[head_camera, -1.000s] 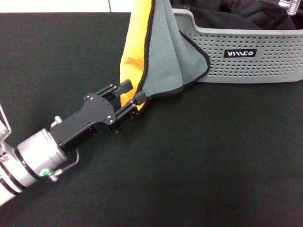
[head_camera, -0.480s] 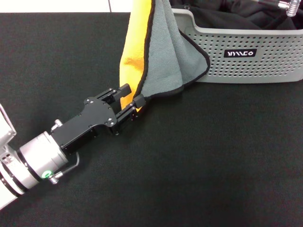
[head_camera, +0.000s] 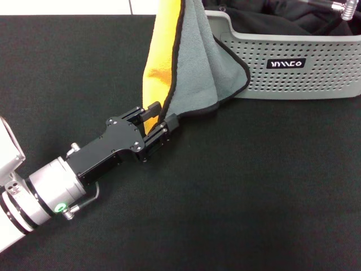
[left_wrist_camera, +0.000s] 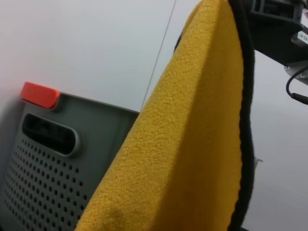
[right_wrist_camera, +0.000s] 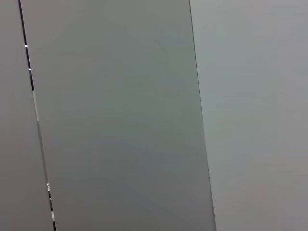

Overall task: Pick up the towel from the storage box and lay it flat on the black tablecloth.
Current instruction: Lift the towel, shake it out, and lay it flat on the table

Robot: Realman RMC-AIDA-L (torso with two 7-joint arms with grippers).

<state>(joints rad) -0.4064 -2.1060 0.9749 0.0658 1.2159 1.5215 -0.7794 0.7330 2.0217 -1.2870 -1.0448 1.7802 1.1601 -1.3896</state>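
Note:
The towel (head_camera: 192,62) hangs down in the air by the left end of the storage box (head_camera: 316,79), yellow-orange face to the left, grey face to the right, with a black border. Its top runs out of the head view. In the left wrist view the towel's orange face (left_wrist_camera: 192,134) rises to my right gripper (left_wrist_camera: 274,19), which is shut on its top edge. My left gripper (head_camera: 162,114) reaches in low from the left, open, with one finger on each side of the towel's hanging lower corner. The black tablecloth (head_camera: 254,186) covers the table below.
A dark black clothing bundle (head_camera: 282,17) fills the storage box. A red tab (left_wrist_camera: 39,94) sits on the box's rim (left_wrist_camera: 43,163). A metal part of the right arm (head_camera: 343,8) shows at the far right corner. Bare tablecloth spreads in front of the box.
My left gripper has moved a little forward and to the right, so its fingers sit further around the towel's lower corner. The towel's lower edge has shifted slightly.

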